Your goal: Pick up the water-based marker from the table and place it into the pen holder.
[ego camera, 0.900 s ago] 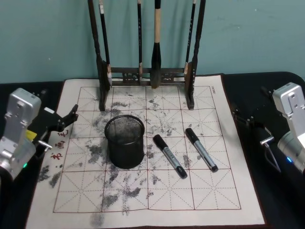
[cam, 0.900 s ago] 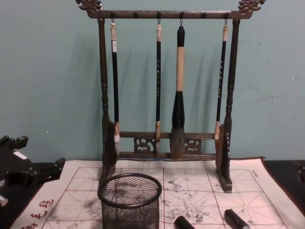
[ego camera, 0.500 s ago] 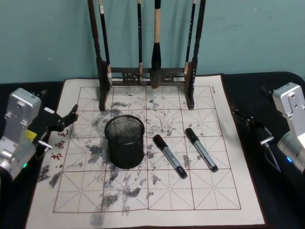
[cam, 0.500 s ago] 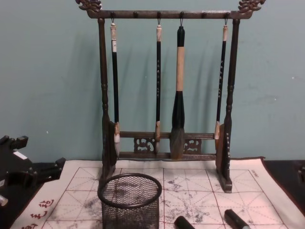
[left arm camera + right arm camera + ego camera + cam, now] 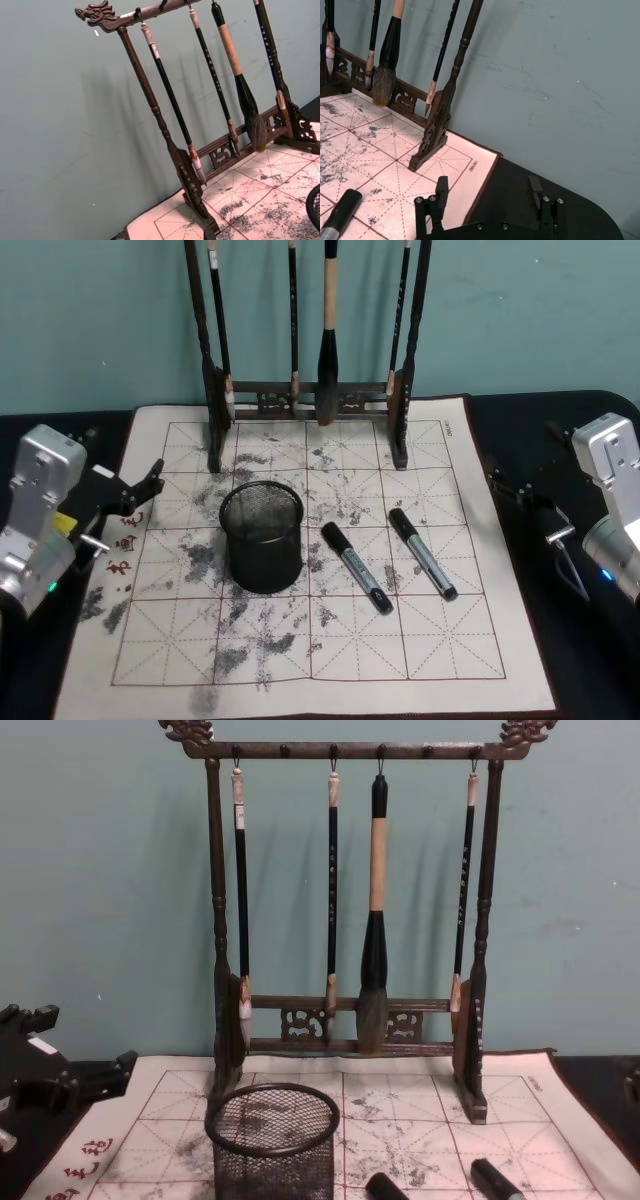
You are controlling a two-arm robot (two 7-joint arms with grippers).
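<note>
Head: black-capped, grey-barrelled marker (image 5: 356,568) lies flat on white felt red-grid mat (image 5: 450,640), just right of round black wire-mesh pen holder (image 5: 262,538), not touching. Twin marker (image 5: 422,553) lies further right. Left gripper (image 5: 143,490) at mat's left edge, jaws apart, empty.
Chest: I see holder upright w/ dark wooden brush rack (image 5: 213,920) behind.
R wrist: right gripper (image 5: 487,181) over dark table (image 5: 545,170), jaws wide, nothing held.
</note>
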